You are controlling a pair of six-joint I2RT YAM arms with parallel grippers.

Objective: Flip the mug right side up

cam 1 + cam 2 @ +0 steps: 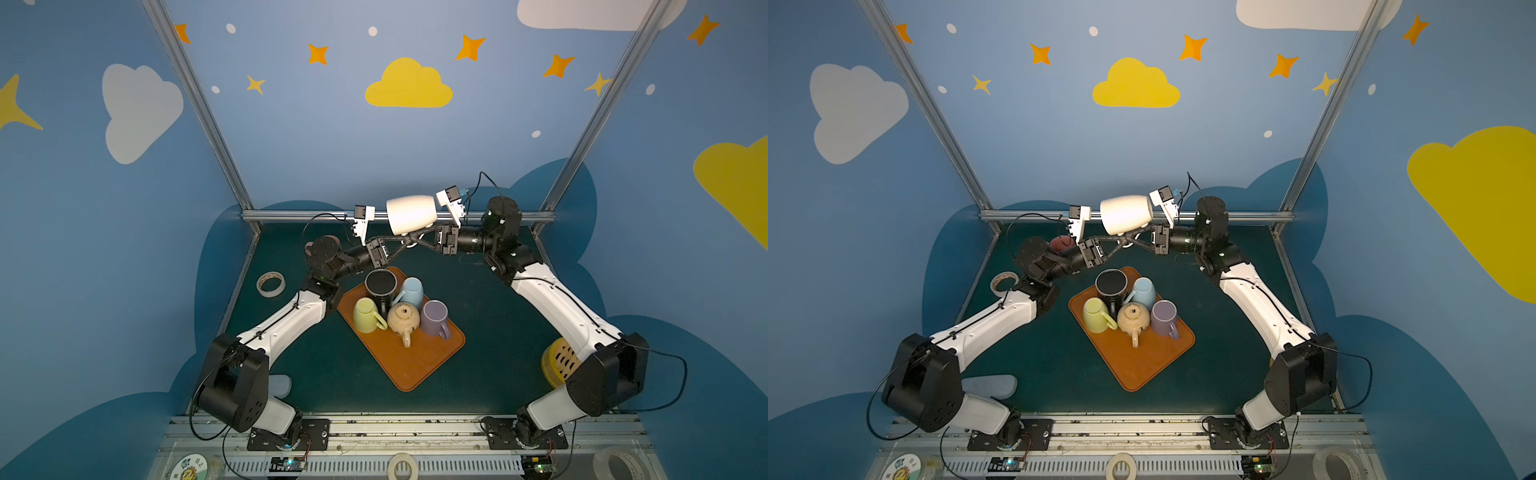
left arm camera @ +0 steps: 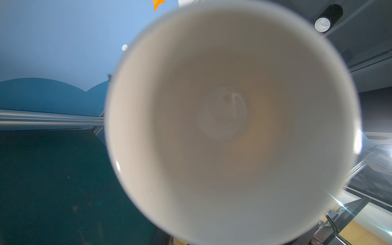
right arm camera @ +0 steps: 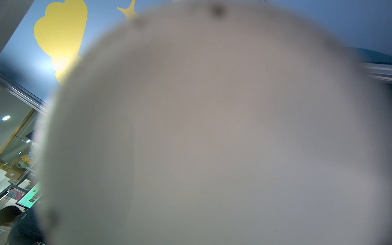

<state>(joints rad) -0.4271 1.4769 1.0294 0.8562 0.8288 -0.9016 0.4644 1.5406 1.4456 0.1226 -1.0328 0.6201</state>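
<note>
Mug first: in both top views we are seeing the white ceramic mug [image 1: 411, 214] [image 1: 1126, 214] hanging on its side in the air over the back of the dark green table [image 1: 478, 311]. Its mouth is facing the left arm, and it is well above the orange plastic tray [image 1: 415, 365] of five coloured mugs [image 1: 434, 318]. The right gripper [image 1: 422, 237] is pinching narrowly at the handle beneath it. The left gripper [image 1: 402, 241] is reaching to the same spot, and we cannot tell whether it is gripping. In the left wrist view we are looking straight into the mug's [image 2: 231, 118] open mouth. In the right wrist view its blurred base [image 3: 212, 137] is filling the frame.
</note>
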